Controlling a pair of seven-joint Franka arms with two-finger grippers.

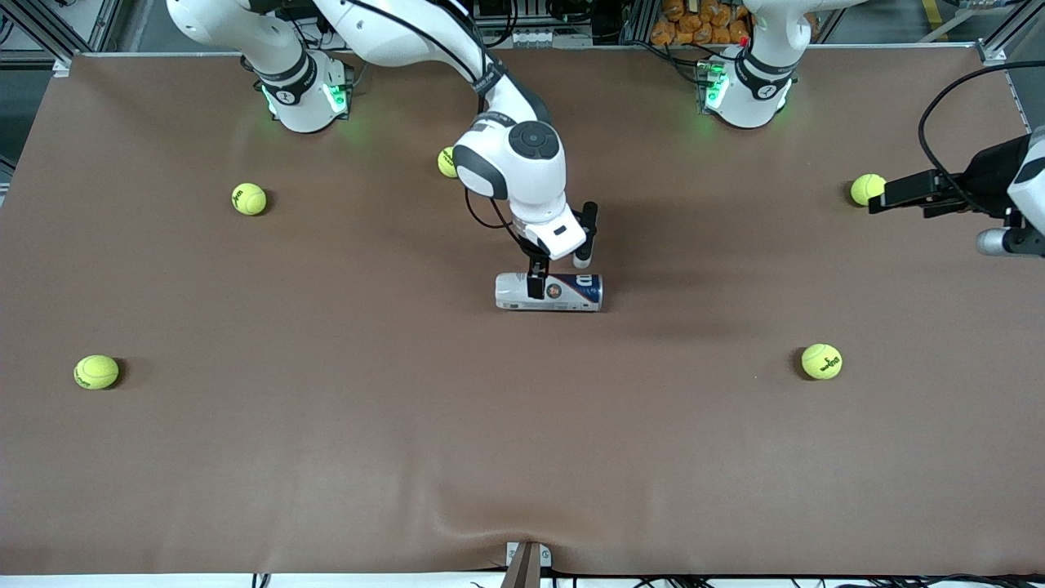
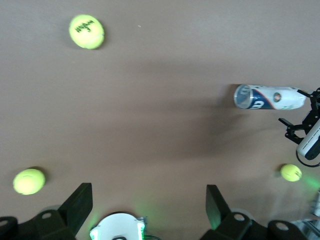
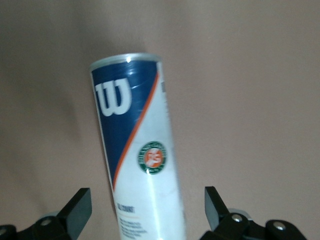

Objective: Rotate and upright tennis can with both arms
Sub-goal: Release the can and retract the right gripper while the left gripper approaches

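Front view: the glossy white-and-navy cylindrical tennis can (image 1: 549, 292) lies flat on the brown table cloth (image 1: 408, 441), straddled untouched by the wide-spread right gripper (image 1: 560, 271); the left gripper (image 2: 148, 206), spread wide, waits over the table's left-arm end.

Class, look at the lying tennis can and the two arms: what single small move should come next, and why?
Probably the right pincer should lift clear of the slim white-and-navy tennis can. Its fingers stand open on either side of the can, which lies on its side on the brown table. The left pincer waits open at the left arm's end of the table, so the can could then be taken from its navy end.
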